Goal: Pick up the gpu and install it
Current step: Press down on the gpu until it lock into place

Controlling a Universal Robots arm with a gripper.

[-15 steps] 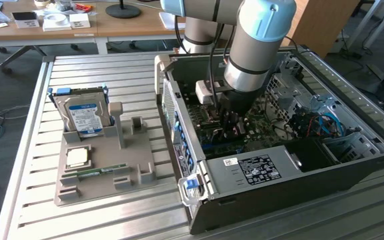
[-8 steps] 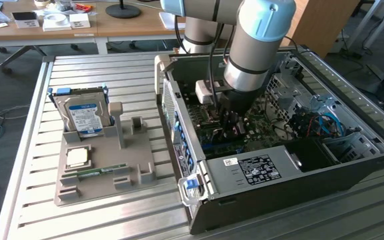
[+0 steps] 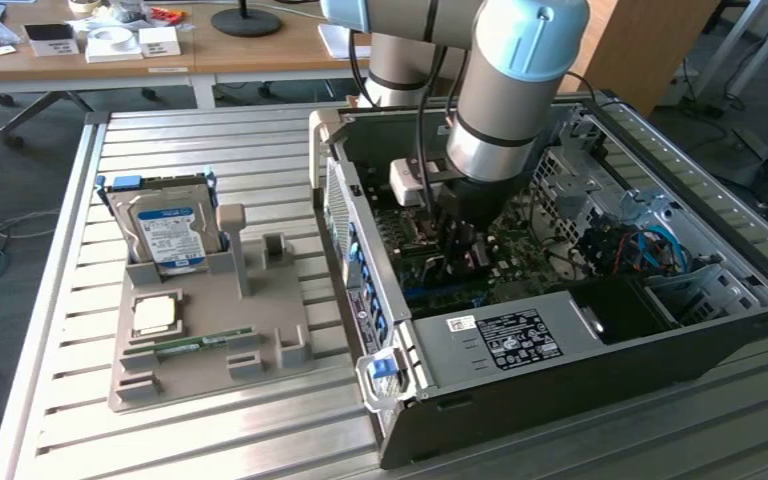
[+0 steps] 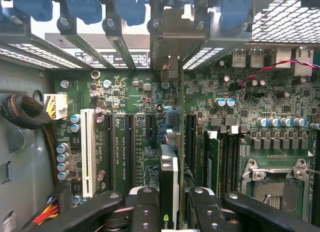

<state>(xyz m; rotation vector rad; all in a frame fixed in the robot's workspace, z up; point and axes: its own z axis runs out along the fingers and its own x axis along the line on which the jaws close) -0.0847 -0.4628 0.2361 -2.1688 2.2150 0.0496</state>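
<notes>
gripper [image 4: 170, 204] clamped on gpu [image 4: 169, 167] over slot [image 4: 170, 123], inside case [image 3: 518, 400]; keep card upright, bracket lined up, press evenly.

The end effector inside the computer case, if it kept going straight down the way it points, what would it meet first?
Probably the motherboard: the end effector holds the gpu edge-on over the expansion slots, so the card's lower edge would touch there first. The remaining gap is unclear.
</notes>
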